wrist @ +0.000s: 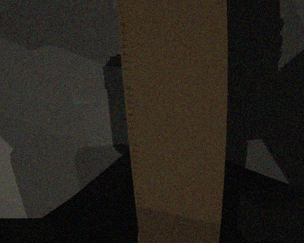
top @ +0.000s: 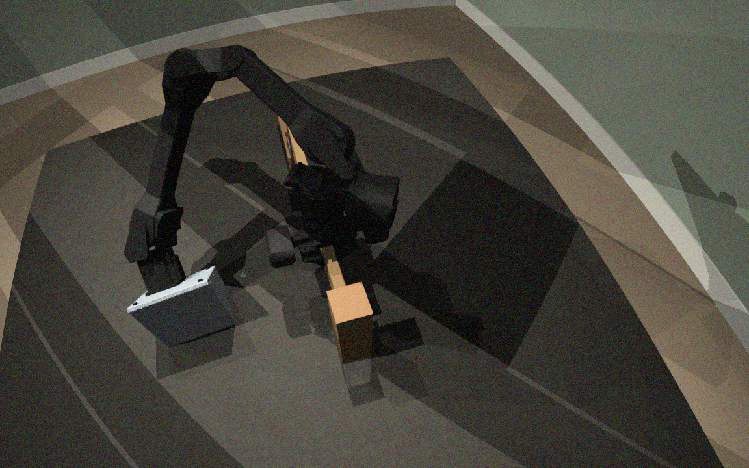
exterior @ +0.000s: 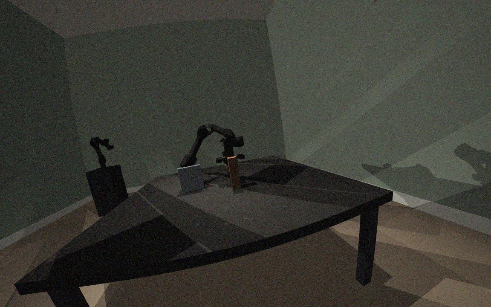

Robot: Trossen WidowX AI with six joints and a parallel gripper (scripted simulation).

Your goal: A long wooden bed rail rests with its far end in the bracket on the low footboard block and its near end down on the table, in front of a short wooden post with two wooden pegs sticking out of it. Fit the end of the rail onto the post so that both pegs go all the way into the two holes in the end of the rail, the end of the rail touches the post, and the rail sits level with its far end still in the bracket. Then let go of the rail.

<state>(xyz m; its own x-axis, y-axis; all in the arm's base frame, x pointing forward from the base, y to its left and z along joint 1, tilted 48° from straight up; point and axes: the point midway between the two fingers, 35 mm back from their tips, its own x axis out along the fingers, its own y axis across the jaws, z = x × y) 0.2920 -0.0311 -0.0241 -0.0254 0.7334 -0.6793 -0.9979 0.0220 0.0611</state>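
Note:
The long wooden rail [top: 334, 271] [wrist: 175, 94] runs from behind the arm down to the short wooden post [top: 352, 321] [exterior: 234, 173]. In the top view its near end reaches the top of the post; the pegs and holes are hidden. My gripper [top: 323, 250] [exterior: 226, 158] is shut on the rail a short way behind the post. In the wrist view the rail fills the middle and the fingers show dark on both sides of it. The far part of the rail [top: 292, 146] shows behind the arm. The footboard block and bracket are hidden by the arm.
The arm stands on a grey base block [top: 185, 311] [exterior: 190, 178] left of the post. The dark table [top: 540, 290] [exterior: 278, 213] carries shifting shadows. A black stand [exterior: 106, 186] with a small device stands on the floor at the left.

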